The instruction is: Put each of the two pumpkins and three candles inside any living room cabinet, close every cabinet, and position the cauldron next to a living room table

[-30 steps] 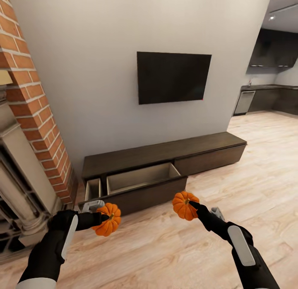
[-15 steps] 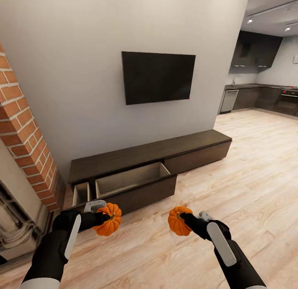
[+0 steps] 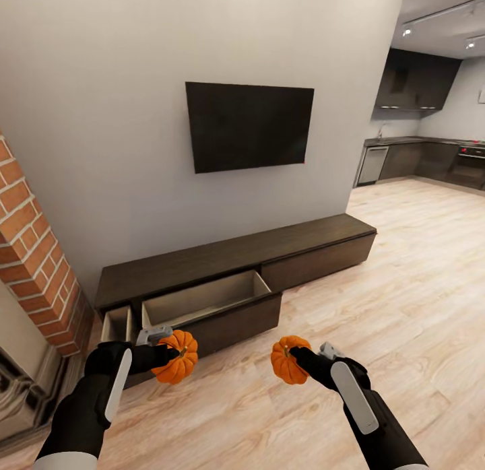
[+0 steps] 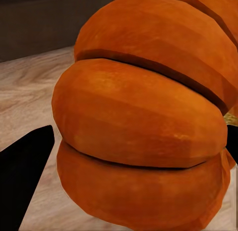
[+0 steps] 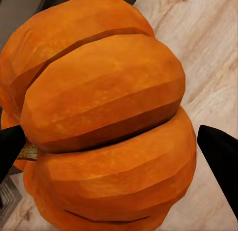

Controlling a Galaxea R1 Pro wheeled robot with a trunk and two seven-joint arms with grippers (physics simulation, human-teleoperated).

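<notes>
no readable text, labels, brands, numbers, or signs

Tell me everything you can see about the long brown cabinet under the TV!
The cabinet is long, low and dark brown, like wood, standing on the floor against the grey wall below the TV. Its fronts are plain, with no handles. Two drawers at its left end are pulled open, one narrow and one wide, both pale beige inside and looking empty. The right-hand front is shut. Nothing rests on top.
</notes>
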